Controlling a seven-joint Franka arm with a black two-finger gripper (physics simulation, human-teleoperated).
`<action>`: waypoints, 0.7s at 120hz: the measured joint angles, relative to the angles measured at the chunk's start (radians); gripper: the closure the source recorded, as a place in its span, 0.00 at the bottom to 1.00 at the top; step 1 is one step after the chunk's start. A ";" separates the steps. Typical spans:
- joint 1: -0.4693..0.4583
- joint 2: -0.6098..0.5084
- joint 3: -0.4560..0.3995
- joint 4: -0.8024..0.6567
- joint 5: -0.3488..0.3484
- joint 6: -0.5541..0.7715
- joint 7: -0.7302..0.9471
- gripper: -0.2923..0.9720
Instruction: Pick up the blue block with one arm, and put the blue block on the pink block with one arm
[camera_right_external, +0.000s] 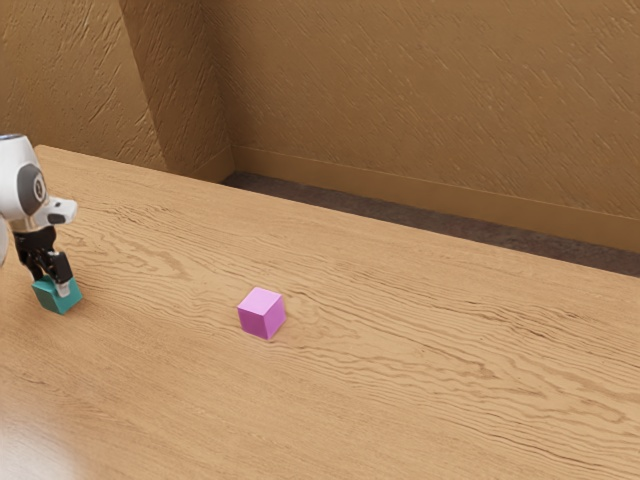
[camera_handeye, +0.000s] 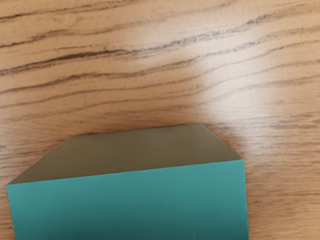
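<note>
Hand (camera_right_external: 55, 283) clasps smooth teal cube (camera_right_external: 50, 299); grained table (camera_right_external: 420, 340)

Wooden table (camera_right_external: 400, 330) with strong dark grain and a soft sheen; blue block (camera_handeye: 130, 205) and pink block (camera_right_external: 262, 312) look smooth, matt.

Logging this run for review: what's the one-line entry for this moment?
claw: at teal-blue cube block | pink cube block: apart, top bare | stacking: not yet done

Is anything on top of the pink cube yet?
No. The pink block has a bare top; the blue block is apart, at the gripper.
</note>
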 joint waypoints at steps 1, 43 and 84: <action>0.000 0.001 0.000 0.000 0.000 0.000 0.000 0.23; -0.003 0.023 0.000 0.016 -0.012 -0.003 0.009 0.23; -0.007 0.024 0.001 0.015 -0.014 0.003 0.013 0.46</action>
